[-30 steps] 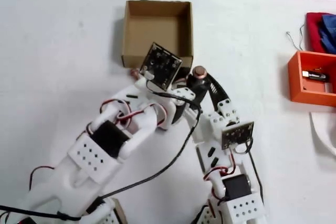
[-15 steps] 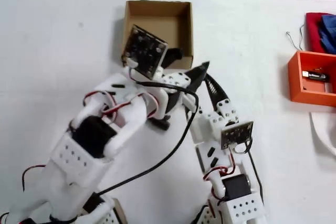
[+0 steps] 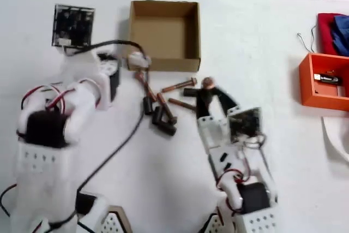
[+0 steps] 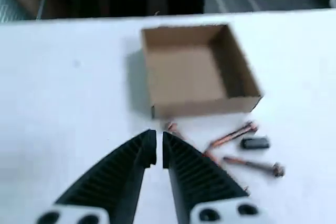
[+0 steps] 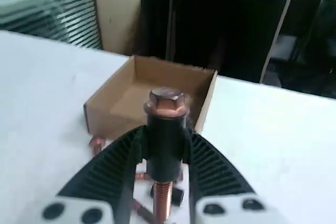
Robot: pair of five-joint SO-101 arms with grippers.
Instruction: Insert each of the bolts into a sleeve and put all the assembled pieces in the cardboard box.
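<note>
One sleeved bolt (image 5: 166, 129) stands pinched in the right fingers (image 5: 111, 165) before the cardboard box (image 5: 107, 109); left fingers (image 4: 124, 163) pressed together.

Matt black sleeve (image 5: 167, 141), glossy copper-toned metal bolt (image 5: 167, 102), matt brown cardboard box (image 5: 107, 113), smooth white table (image 5: 42, 108)

On the white table (image 3: 283, 135) a box (image 3: 164, 61) sits upper centre, with loose bolts (image 3: 179, 85) and sleeves (image 3: 165, 128) just below it. An orange tray (image 3: 310, 87) and a red cloth (image 3: 326, 31) lie far right.
</note>
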